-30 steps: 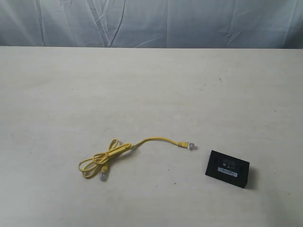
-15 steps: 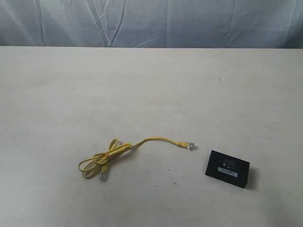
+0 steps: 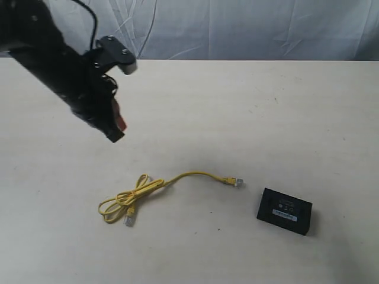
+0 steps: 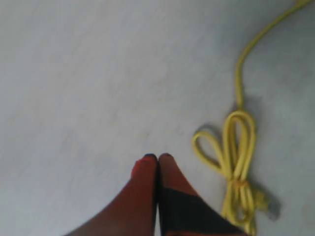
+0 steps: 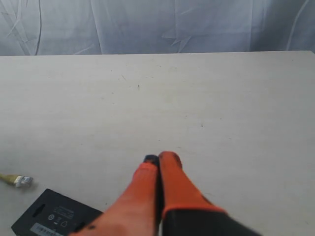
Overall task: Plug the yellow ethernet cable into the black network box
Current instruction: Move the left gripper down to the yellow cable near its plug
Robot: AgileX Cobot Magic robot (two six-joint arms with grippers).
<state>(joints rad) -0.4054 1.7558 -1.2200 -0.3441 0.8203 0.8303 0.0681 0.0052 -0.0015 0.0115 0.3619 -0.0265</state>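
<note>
Left gripper point(image 4: 157, 157): closed, empty.
Right gripper point(image 5: 158, 158): closed, empty.
Black network box point(image 5: 54, 216): cropped, right wrist view.
Yellow ethernet cable point(image 4: 237, 83): coil blurred.

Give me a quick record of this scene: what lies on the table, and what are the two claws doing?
table: pale, plain
yellow ethernet cable: partly looped, lying loose, not plugged in
cable plug: points toward the box, apart from it
black network box: flat on the table, label up
left gripper: shut, holding nothing, apart from the cable
right gripper: shut, holding nothing
</note>
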